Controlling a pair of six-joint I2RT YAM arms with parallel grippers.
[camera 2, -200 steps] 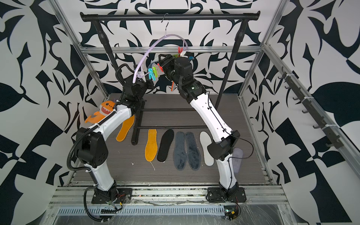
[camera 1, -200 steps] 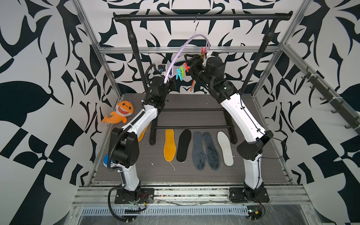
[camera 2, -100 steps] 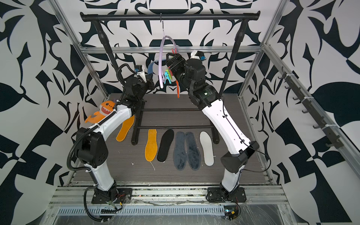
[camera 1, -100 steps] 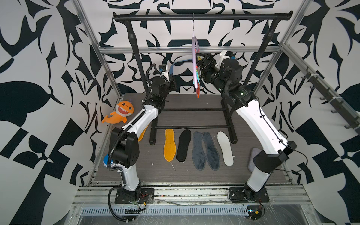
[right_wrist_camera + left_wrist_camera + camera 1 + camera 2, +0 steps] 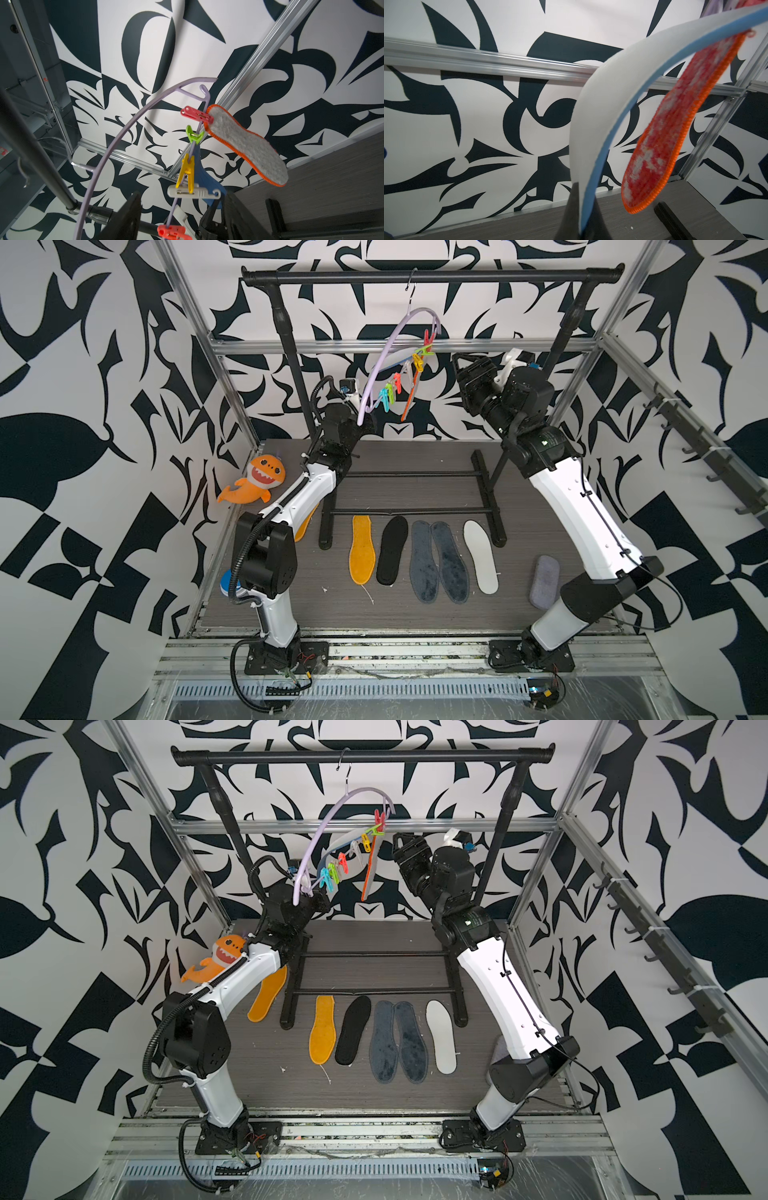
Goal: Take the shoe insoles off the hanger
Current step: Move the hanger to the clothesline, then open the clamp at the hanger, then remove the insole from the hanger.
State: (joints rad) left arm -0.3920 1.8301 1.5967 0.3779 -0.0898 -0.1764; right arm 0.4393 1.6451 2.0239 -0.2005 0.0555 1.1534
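2 insoles (image 5: 247,145) on hanger (image 5: 177,88), 6 below

Grey wood-grain deck (image 5: 415,614) is passable along its front edge; black tubular rail floor bars (image 5: 436,512) and flat foot-shaped insoles (image 5: 422,560) obstruct mid-deck.

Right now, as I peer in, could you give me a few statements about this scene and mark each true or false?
1. The pale lilac plastic hanger hangs by its hook on the black tubular rail. True.
2. The grey fuzzy insole with the orange rim lies on the grey floor. False: it hangs from a pink peg on the hanger.
3. The left gripper is shut on a bent white insole with a blue underside. True.
4. The right gripper holds the orange plush shark. False: it is open and empty near the hanger; the shark lies on the floor.
5. The black foot-shaped insole lies on the floor. True.
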